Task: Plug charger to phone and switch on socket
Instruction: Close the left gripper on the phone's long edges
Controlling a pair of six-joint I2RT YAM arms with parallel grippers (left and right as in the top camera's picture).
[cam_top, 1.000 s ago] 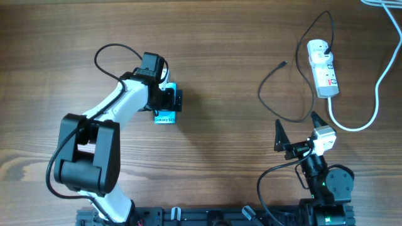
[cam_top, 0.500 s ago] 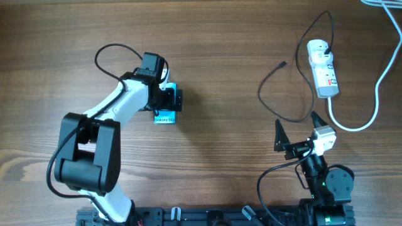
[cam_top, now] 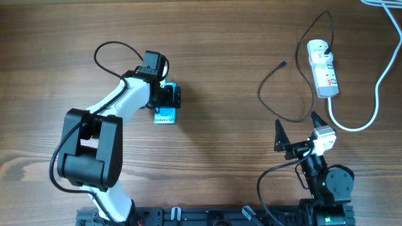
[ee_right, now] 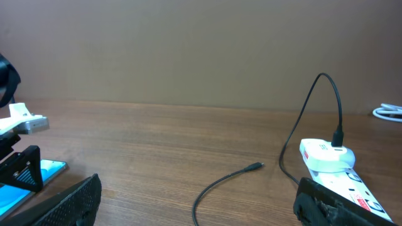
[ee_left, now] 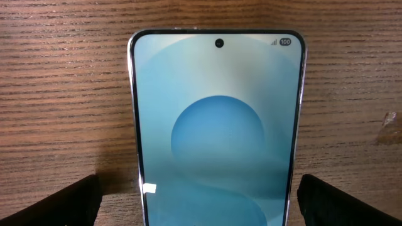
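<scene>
Overhead view: phone (cam_top: 164, 117) lies flat, left of centre on the surface (cam_top: 220, 63), long axis toward the robot, "Galaxy S25" end nearest; left fingers (ee_left: 63, 204) straddle it, apart; right fingers (cam_top: 277, 135) apart.

White-and-black arms (cam_top: 116, 103), looping black cables (cam_top: 110, 44)

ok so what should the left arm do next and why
Probably close the left gripper on the phone. Its open fingers straddle the phone's sides, and the phone lies far from the charger, whose free end lies loose near the socket.
</scene>
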